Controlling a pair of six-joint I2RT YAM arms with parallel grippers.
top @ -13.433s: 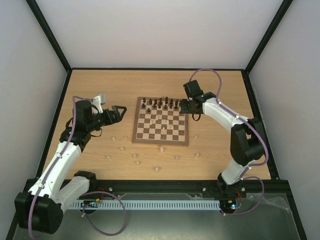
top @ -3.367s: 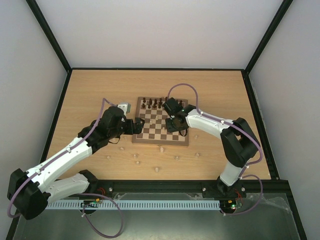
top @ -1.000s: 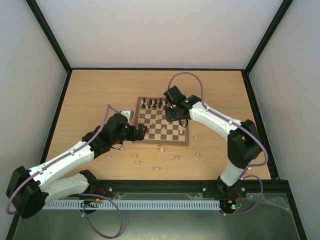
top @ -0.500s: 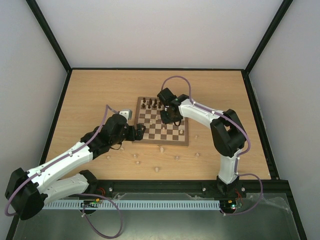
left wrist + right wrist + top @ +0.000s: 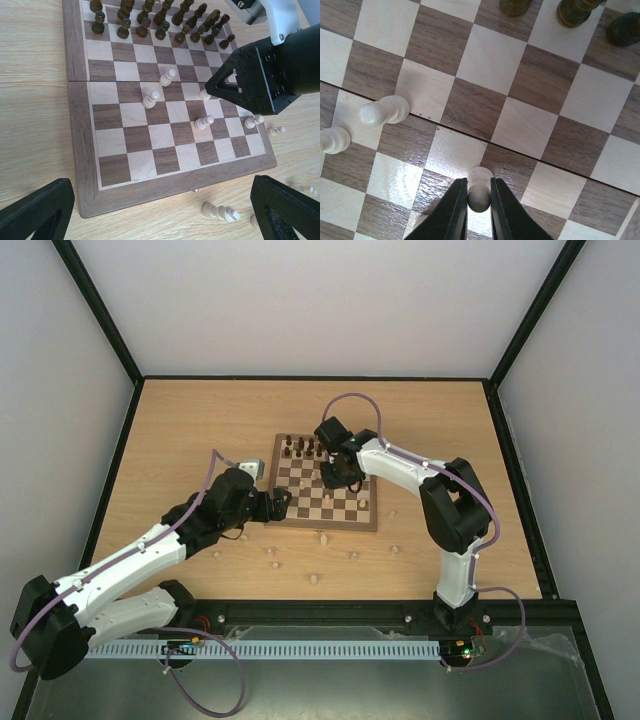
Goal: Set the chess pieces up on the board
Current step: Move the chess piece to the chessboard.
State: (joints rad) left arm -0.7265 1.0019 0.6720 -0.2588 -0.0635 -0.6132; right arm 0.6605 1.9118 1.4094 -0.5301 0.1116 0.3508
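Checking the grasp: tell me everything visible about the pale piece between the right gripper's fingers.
The pale pawn is small, cream and wooden-looking, with a round head over a wider base. It stands upright on the board, close to the centre seam. The black fingers of the right gripper press its head from both sides; no other piece touches it.

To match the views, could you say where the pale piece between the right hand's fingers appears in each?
Top: hidden under right hand.
Left wrist: pale piece centre-right, at that hand's tip.
Right wrist: bottom centre, between fingers.
Landmark: dark pieces.
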